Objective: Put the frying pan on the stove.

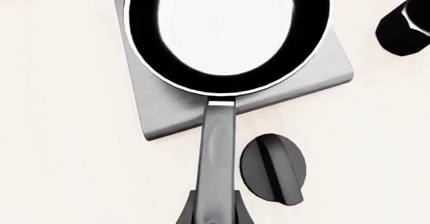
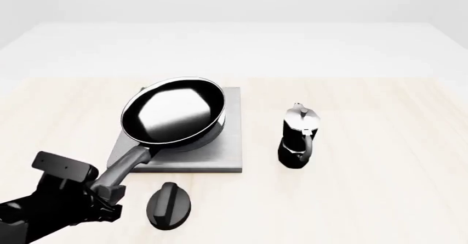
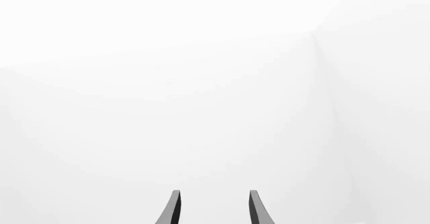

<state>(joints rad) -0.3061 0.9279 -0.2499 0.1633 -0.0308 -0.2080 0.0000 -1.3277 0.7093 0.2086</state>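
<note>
I see a black and silver moka pot [image 2: 298, 137] upright on the pale wooden table [image 2: 380, 162], right of centre. A small black oval knob [image 2: 170, 205] lies flat near the front edge, well apart from the pot.

A pale wood-grain table [image 2: 380, 162] fills the near scene; beyond its far edge lie a white floor and plain white walls.

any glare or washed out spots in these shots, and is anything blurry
Left wrist view: the frying pan inside blows out to near white, hiding its surface; the stove keeps its brushed sheen. Front view: a pale reflection patch fills the pan, edges stay sharp, shadows are faint. Right wrist view: almost wholly white, only the right end effector fingertips read, open.
</note>
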